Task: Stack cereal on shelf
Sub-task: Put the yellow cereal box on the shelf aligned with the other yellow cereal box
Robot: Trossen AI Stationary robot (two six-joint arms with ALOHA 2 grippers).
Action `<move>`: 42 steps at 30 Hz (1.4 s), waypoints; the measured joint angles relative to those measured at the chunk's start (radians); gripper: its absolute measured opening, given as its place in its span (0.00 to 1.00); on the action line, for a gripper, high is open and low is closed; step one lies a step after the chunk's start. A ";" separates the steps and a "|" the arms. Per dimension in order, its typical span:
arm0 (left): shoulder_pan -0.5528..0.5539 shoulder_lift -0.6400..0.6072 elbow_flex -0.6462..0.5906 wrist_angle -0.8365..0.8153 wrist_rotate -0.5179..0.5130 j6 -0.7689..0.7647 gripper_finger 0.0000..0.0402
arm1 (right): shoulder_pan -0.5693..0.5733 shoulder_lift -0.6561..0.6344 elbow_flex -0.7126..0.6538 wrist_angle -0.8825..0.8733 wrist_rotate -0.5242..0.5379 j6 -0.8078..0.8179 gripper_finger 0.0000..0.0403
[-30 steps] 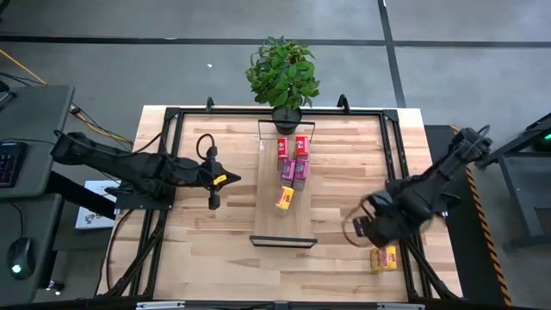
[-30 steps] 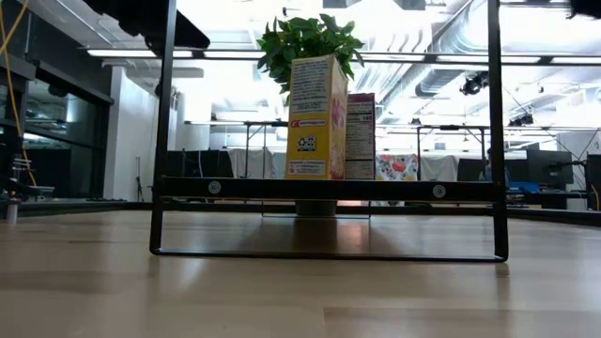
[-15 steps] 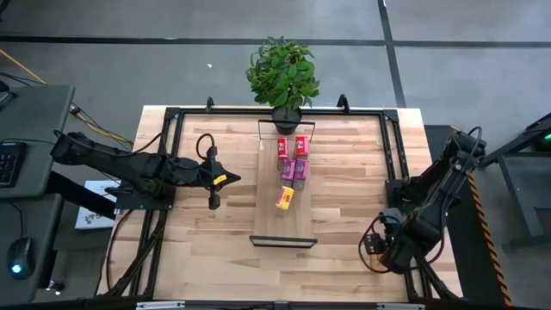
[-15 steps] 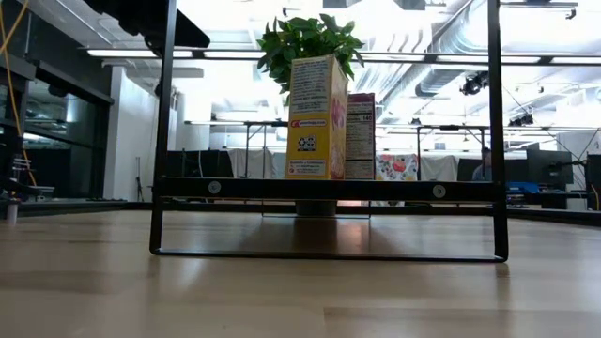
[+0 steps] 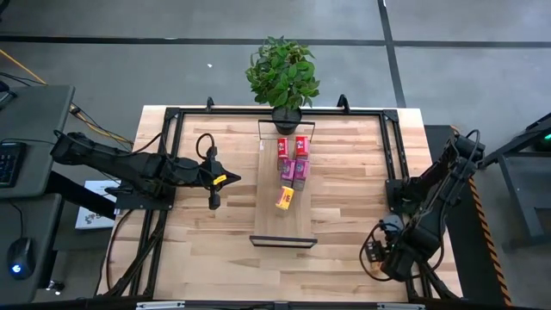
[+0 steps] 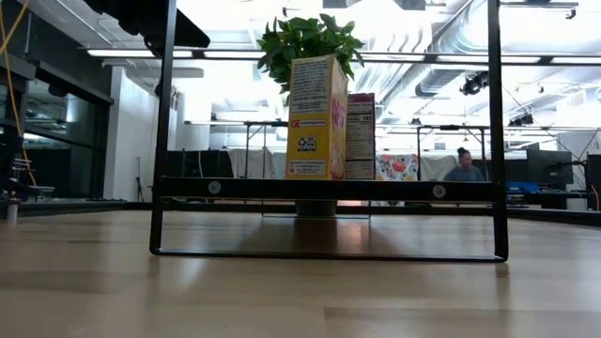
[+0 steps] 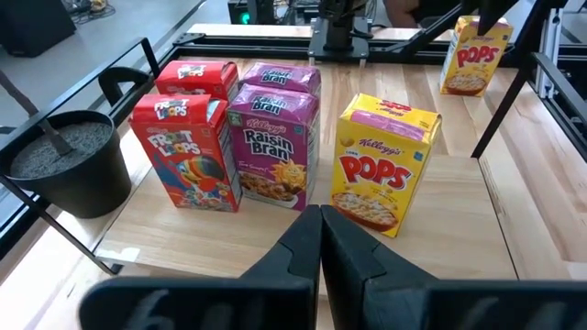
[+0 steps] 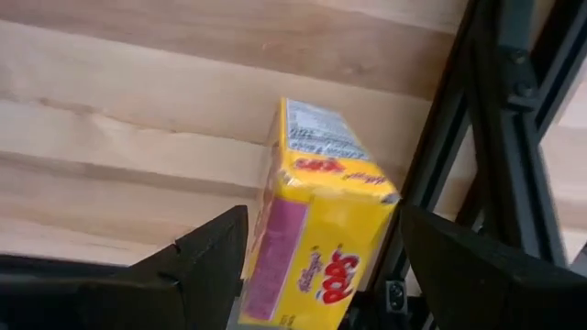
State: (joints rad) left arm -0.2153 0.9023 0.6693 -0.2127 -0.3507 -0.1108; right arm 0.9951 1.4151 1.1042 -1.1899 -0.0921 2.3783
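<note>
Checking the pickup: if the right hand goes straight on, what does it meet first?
The yellow Pops box, sitting between the right hand's open fingers; depth is hard to judge.

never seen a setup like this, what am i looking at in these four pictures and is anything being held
Two robot arms work at a wooden table. One picture looks straight down, one looks level across the tabletop, and one comes from each arm's wrist. On the shelf stand five cereal boxes: two red, two pink, one yellow. The left gripper is shut and empty, waiting left of the shelf. The right gripper is open around the sixth box, a yellow one at the table's near right corner. Nothing is gripped yet.
</note>
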 joint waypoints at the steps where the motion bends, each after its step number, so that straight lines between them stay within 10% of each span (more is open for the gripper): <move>1: 0.000 0.000 0.000 0.000 0.000 0.000 0.00 | 0.000 0.000 0.000 0.006 0.000 0.000 0.69; 30: 0.000 0.000 0.000 -0.001 0.000 0.044 0.00 | -0.030 0.129 0.000 0.038 -0.043 -0.030 0.67; 42: 0.000 0.000 0.000 -0.001 0.000 0.044 0.00 | -0.033 0.124 0.000 0.034 -0.041 -0.080 0.31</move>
State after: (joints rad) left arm -0.2157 0.9024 0.6693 -0.2141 -0.3506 -0.0669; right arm 0.9623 1.5394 1.1044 -1.1563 -0.1330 2.2981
